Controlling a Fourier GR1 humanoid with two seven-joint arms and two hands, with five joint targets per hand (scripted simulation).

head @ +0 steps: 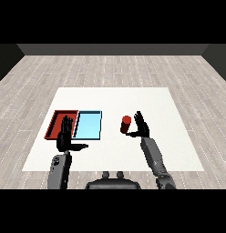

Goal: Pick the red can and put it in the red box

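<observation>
We see the table [133, 154] bare btwn the blue tray [89, 125] and the can [125, 124], so there's a lane w/ room for a hand. The can stands just left of our right hand [142, 129], fingers straight. The blue tray lies btwn can and red tray [54, 123], touching it. Our left hand [65, 136], fingers straight, hangs over the red tray's near edge, blocking part of it.
</observation>
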